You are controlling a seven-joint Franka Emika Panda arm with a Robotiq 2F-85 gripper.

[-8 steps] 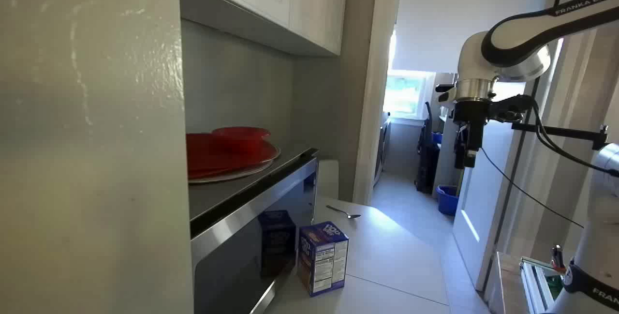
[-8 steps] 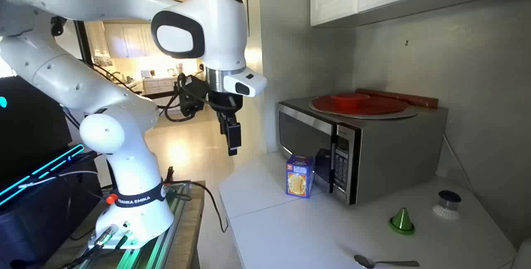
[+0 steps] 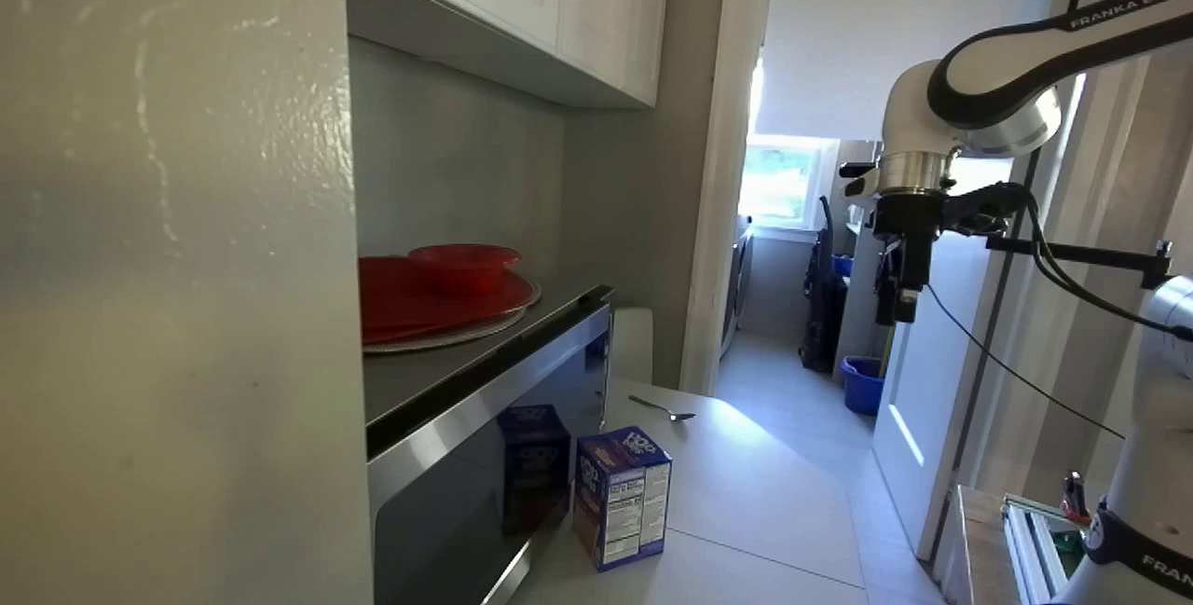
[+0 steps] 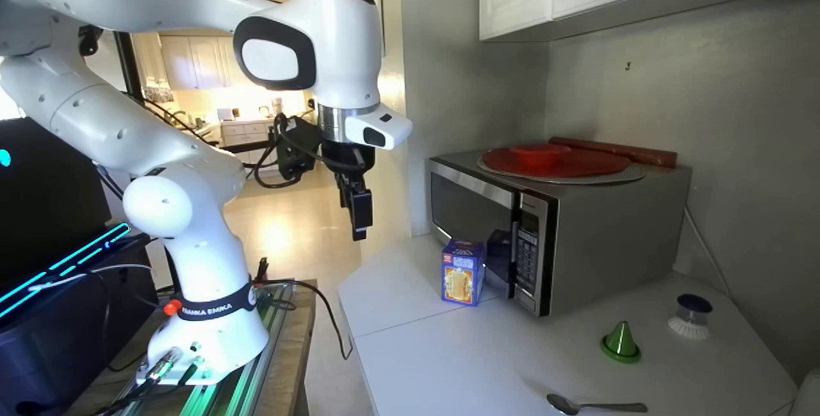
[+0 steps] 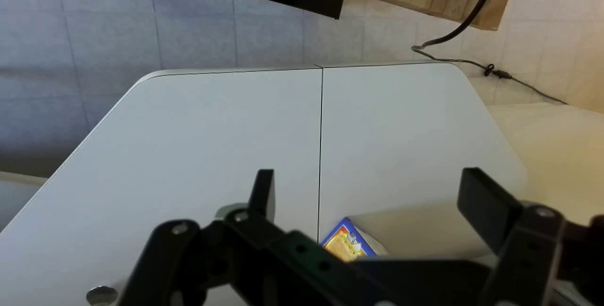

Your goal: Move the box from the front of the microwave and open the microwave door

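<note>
The box (image 4: pixel 460 273) is a square-edged, upright cardboard carton in purple-blue and white; one face carries a golden pastry picture, another a white panel of fine print. It stands on the smooth white tabletop (image 4: pixel 416 365) in front of the microwave door (image 4: pixel 471 204); whether they touch cannot be determined. The door is closed: glossy dark glass in a silver-grey metallic frame, reflecting the carton. The microwave (image 4: pixel 615 249) is rectangular, its side plain grey. The gripper (image 5: pixel 368 193), black and angular, is spread wide and hangs well apart from the box.
</note>
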